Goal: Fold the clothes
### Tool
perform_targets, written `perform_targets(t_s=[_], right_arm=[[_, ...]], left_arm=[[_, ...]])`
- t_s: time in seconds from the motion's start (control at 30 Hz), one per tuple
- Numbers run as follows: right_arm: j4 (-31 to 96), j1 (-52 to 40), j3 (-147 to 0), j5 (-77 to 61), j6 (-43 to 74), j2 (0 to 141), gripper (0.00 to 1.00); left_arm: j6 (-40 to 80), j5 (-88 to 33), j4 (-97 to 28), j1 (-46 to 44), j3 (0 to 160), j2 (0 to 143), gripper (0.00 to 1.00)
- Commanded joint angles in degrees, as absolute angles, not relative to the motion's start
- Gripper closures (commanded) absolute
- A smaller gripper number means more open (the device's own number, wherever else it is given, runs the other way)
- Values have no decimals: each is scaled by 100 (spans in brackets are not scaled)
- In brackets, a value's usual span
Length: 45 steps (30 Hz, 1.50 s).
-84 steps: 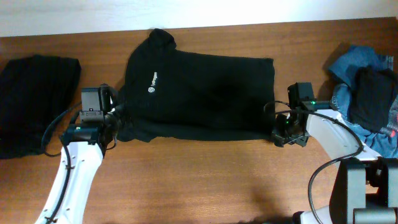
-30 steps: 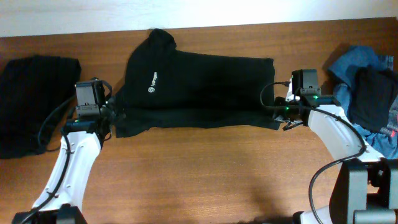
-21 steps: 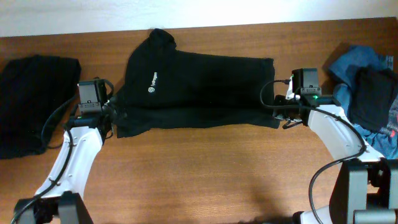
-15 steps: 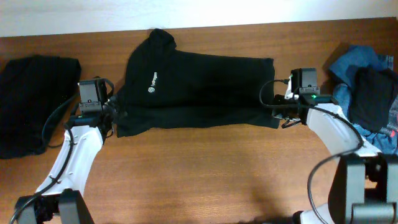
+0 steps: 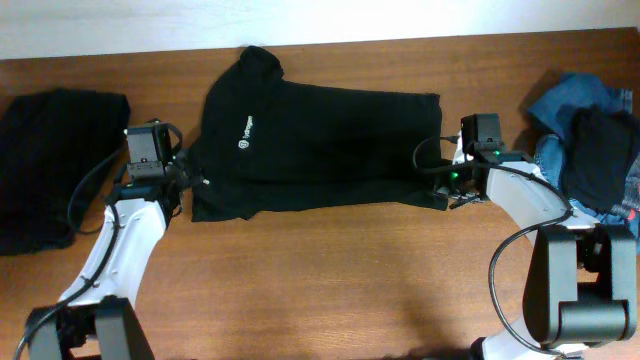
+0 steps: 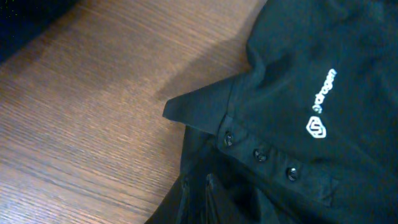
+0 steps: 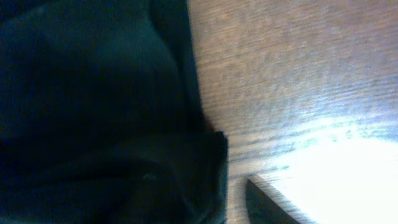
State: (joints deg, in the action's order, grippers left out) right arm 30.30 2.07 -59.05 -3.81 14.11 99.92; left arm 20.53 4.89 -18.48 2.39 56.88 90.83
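Shirt (image 5: 320, 140) laid flat across table (image 5: 330, 290). Left gripper (image 5: 186, 186) set at its lower left corner, right gripper (image 5: 446, 190) at lower right corner. Left jaws barely open; right jaw spacing hidden by dark fabric: cannot be told.

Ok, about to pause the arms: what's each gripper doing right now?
Left gripper: barely open, at the shirt's collar end.
Right gripper: looks open, at the shirt's hem.

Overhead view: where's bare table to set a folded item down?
Largest free patch: the brown wooden table on the near side of the black logo shirt, between the white left arm and white right arm. Narrow strips flank the shirt at the far edge. Crowded: black garment heap left, blue denim and black pile right.
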Motion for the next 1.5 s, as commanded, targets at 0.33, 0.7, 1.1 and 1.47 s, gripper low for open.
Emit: perform_targets(t_s=[0.33,0.7,1.1,1.47], right_arm=[[3312,228,-6359,-432,1245,10020,2],[4466,233,-6602,-381,1243,10022,1],[4329,233,-6580,-130,1236,10068,1],[4174,233,-6445,-16,1223,10084,1]], left_arm=[[1791,102,-4602,117,7452,8718,88],[2117,-683,-5898,-602,7382,8750,55],[3240,-1262,-4584,-910,6117,8753,37],[3669,-1135,-3568,-965,5363,8753,38]])
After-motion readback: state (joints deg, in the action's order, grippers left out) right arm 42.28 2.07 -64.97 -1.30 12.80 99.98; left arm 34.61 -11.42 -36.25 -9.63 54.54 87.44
